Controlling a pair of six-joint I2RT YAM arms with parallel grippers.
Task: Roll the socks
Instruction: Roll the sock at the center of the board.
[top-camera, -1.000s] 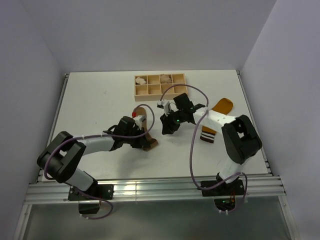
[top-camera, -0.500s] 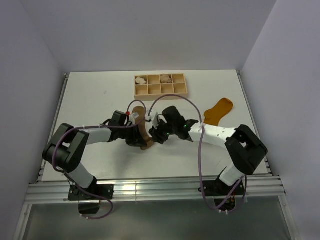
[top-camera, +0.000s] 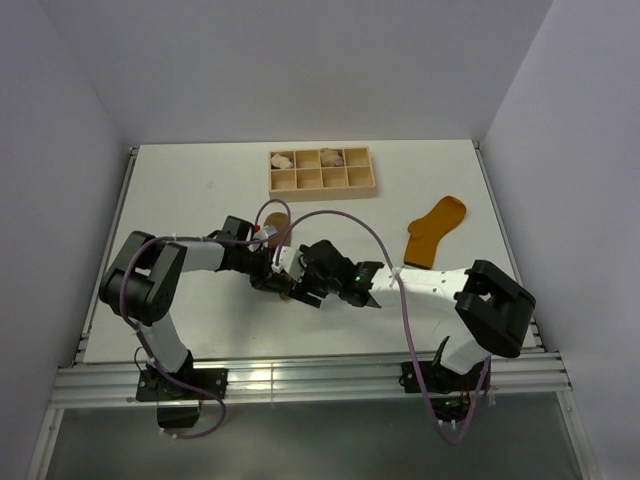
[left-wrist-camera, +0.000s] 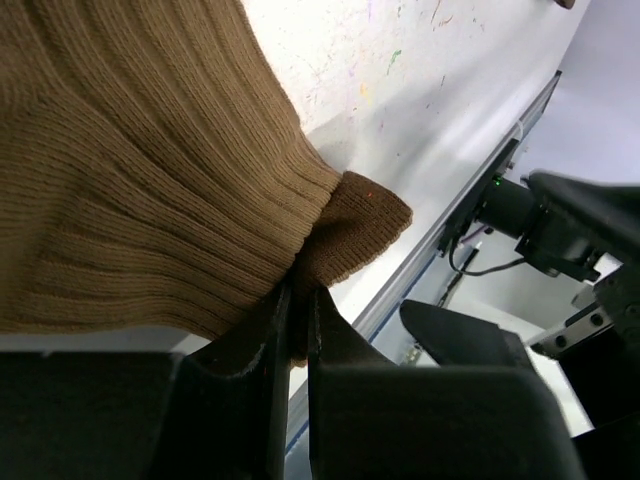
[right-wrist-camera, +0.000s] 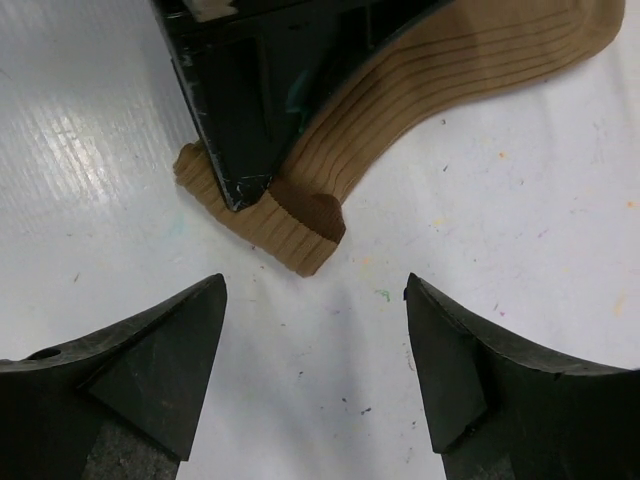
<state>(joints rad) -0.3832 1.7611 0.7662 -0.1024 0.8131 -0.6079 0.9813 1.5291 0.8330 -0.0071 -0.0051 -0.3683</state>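
tan sock (left-wrist-camera: 150, 150), one; orange sock (top-camera: 435, 230), one

The tan-brown ribbed-knit cloth sock (right-wrist-camera: 420, 90) is seen soft and matt, against a smooth white tabletop (right-wrist-camera: 520, 230) with a faint gloss. Dull black plastic is shown on the fingers (right-wrist-camera: 150, 350) of the right gripper (right-wrist-camera: 312, 300), pale matt wood on the far compartment tray (top-camera: 322, 180).

Overhead camera sees the whole table (top-camera: 180, 200); both wrist cameras, close in, share the tan sock (right-wrist-camera: 430, 80).

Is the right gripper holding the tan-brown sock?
No, the right gripper stands open, and the tan-brown sock lies ahead of it, outside its jaws.
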